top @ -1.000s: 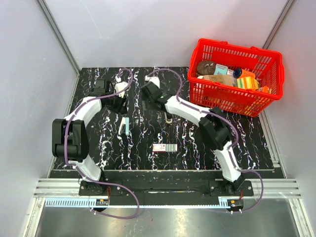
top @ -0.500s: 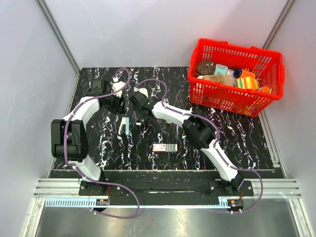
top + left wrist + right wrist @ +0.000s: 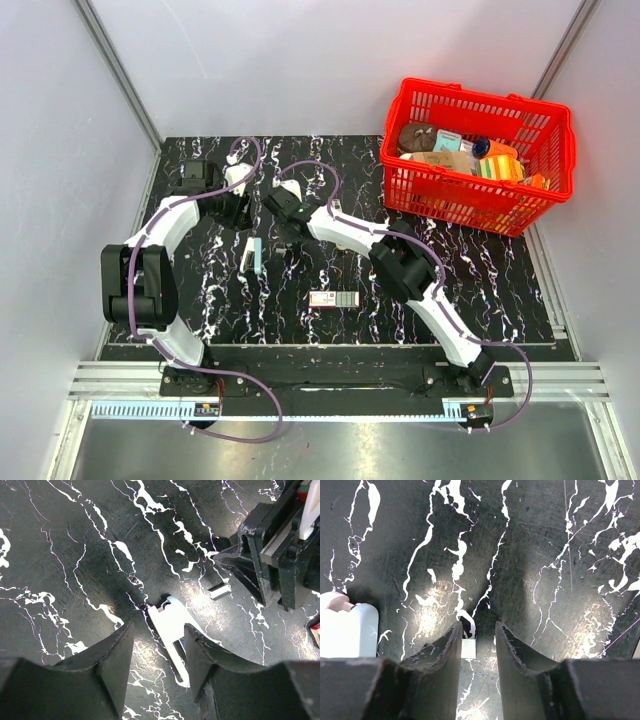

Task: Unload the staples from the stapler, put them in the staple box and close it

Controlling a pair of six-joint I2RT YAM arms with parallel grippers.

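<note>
On the black marbled counter [image 3: 500,270], left fingers [image 3: 117,665] gape near the stapler [image 3: 252,257]; right fingers [image 3: 445,655] stand parted astride a staple strip [image 3: 468,645].

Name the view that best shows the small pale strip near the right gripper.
Left wrist: the strip lies whole on the table, beside the right gripper. The right wrist view shows only its end, between that gripper's fingers. Top external: too small to make out.

Left gripper [image 3: 243,214] and right gripper [image 3: 287,232] crowded each other; a red plastic mesh basket [image 3: 460,205] blocked the far-right corner.
</note>
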